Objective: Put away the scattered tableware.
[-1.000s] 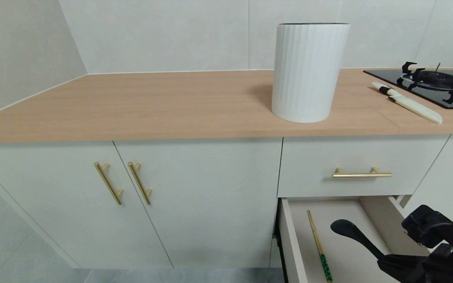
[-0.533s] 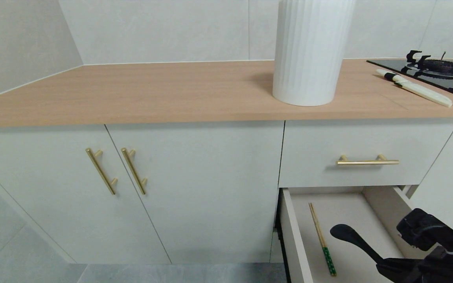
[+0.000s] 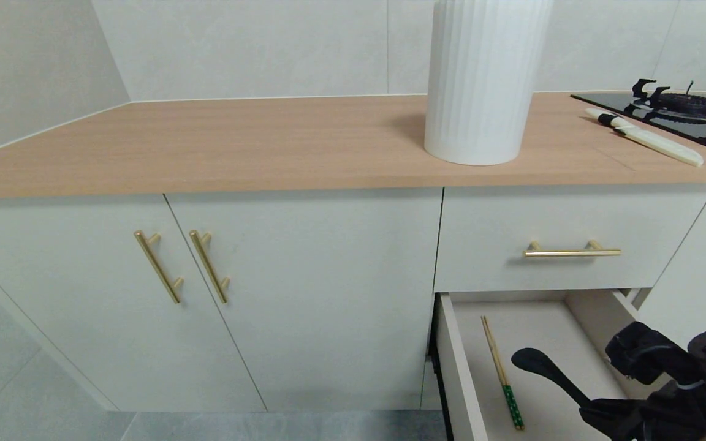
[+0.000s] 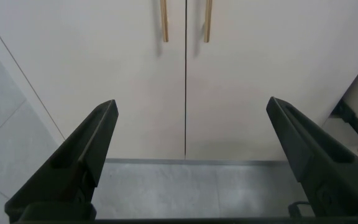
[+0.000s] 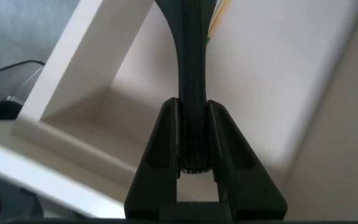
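Left gripper (image 4: 191, 107): fingers spread wide with nothing between them; it faces the double cabinet doors, low down, with grey floor below.
Cabinet doors (image 3: 316, 294): a pale pair under the left part of the counter, both closed, each with a slanted gold bar handle (image 3: 157, 266) near the seam between them.
Countertop (image 3: 236, 147): wood-toned, running the full width against a tiled wall.
Canister (image 3: 482, 79): tall, white and ribbed, upright on the countertop near its front edge, above the drawers.
Upper drawer (image 3: 494, 239): closed, with a horizontal gold handle (image 3: 572, 251).
Lower drawer (image 3: 454, 361): pulled out beneath the closed one, its pale inside exposed.
Chopsticks (image 3: 500, 373): a wooden pair with green ends, lying together on the floor of the pulled-out drawer, toward its left wall.
Black spoon (image 3: 540, 364): its rounded end is over the inside of the pulled-out drawer, just right of the chopsticks and apart from them; whether it touches the drawer floor cannot be told.
Right gripper (image 5: 192, 109): jaws clamped on the black spoon's handle near its end, at the front right of the pulled-out drawer.
Knife (image 3: 647, 138): white with a black band, lying flat on the countertop right of the canister, just beside the hob.
Hob (image 3: 684, 110): black glass with a burner grate, at the far right.
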You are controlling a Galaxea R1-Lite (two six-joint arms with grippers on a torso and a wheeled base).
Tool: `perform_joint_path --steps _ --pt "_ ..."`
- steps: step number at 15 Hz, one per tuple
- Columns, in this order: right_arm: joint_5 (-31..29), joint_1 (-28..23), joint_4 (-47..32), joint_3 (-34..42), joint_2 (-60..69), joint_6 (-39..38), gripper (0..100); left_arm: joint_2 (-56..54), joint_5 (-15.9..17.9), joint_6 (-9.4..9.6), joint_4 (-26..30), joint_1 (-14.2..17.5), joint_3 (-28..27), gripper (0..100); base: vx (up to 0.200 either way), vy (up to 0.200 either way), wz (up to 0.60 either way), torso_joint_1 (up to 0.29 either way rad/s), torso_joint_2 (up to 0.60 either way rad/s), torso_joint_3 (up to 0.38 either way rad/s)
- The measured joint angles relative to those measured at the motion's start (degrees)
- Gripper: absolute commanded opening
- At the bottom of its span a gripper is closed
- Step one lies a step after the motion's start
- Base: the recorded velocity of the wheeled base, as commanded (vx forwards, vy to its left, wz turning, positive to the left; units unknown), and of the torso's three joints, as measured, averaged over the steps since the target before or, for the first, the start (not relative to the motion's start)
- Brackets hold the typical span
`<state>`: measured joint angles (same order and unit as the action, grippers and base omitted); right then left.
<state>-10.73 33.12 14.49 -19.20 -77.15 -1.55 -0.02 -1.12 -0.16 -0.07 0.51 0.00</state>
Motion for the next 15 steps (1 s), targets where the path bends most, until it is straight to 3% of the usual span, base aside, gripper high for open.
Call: perform_joint_path --steps 10,15 --pt "-7.12 -14.54 35.01 -0.04 -35.13 -5.81 0 0.02 0.0 0.0 0.0 0.0 0.0 100 0.0 0.0 0.0 0.0 0.0 0.0" --pt "-8.46 -16.87 57.34 1.48 -50.93 -5.75 0 0.02 0.0 0.02 0.0 0.0 0.0 100 0.0 0.0 0.0 0.0 0.0 0.0"
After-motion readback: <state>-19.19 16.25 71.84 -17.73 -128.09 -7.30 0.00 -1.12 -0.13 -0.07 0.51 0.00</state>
